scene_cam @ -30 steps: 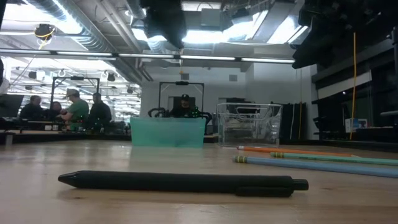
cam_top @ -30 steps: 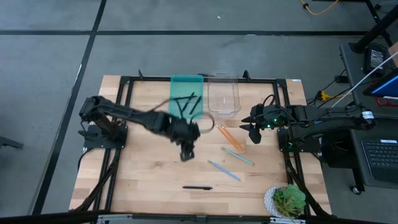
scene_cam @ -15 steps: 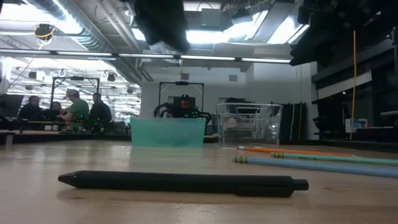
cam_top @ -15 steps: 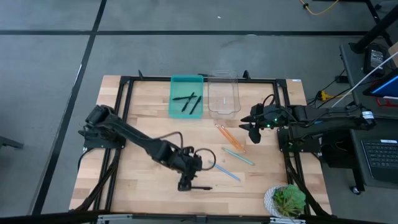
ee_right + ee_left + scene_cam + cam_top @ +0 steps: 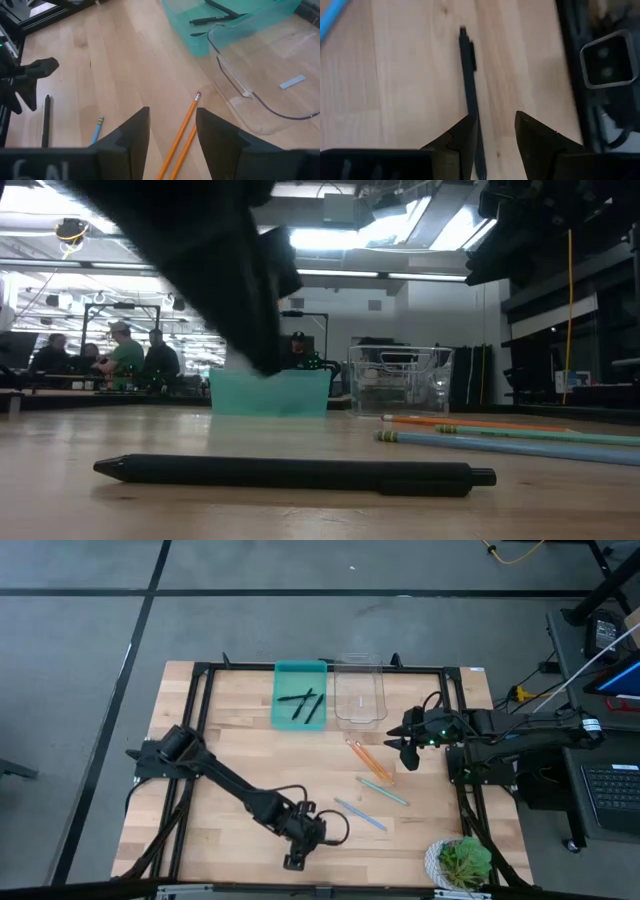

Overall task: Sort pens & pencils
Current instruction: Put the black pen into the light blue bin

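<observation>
One black pen (image 5: 466,75) lies flat on the wood near the table's near edge; it also shows in the low view (image 5: 290,472). My left gripper (image 5: 495,122) is open and hovers above the pen's end, fingers pointing down, clear of it in the low view (image 5: 255,330). In the high view the left gripper (image 5: 293,861) covers the pen. More black pens (image 5: 302,704) lie in the teal tray (image 5: 282,708). Two orange pencils (image 5: 370,760) and two light-blue pencils (image 5: 360,813) lie on the table. My right gripper (image 5: 404,750) waits open beside the orange pencils (image 5: 182,130).
A clear container (image 5: 360,690) stands right of the teal tray at the far edge. A potted plant (image 5: 460,862) sits at the near right corner. A black frame rail (image 5: 580,90) runs close to the pen. Bare wood lies left of the left arm.
My left gripper has swung from mid-table near the teal tray toward the near edge and come down over the black pen. The pen has stayed where it was. The right arm has kept still.
</observation>
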Motion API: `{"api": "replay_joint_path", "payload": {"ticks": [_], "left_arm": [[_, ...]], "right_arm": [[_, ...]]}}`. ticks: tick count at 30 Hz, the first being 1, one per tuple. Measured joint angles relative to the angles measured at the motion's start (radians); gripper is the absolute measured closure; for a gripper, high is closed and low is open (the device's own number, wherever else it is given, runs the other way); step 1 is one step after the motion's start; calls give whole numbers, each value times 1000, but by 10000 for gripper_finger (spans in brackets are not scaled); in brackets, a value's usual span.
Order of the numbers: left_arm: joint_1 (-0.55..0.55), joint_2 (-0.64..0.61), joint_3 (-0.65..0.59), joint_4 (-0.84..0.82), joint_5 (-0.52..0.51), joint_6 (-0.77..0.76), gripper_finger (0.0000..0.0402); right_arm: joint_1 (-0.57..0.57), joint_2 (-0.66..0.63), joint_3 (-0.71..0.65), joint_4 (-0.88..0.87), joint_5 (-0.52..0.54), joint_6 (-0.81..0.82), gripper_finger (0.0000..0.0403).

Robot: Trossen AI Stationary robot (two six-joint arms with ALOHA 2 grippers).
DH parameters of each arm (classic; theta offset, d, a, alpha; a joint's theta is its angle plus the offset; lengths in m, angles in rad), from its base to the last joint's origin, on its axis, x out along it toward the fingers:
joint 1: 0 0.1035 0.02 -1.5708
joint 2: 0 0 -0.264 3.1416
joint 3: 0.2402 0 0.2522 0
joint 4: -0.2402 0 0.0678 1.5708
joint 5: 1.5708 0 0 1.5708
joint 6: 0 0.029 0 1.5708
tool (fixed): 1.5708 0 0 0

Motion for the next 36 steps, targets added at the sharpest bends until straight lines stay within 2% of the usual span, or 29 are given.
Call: {"api": "replay_joint_path", "payload": {"ticks": [8,24,32,36], "left_arm": [[-4,22,1,-27,-57,6,276],[-1,77,1,-47,-61,-23,276],[33,71,6,-173,-55,-40,276],[33,72,5,-175,-59,-19,295]], "right_arm": [[0,0,0,0,0,2,241],[0,0,0,0,1,3,241],[0,0,0,0,1,3,241],[0,0,0,0,1,3,241]]}}
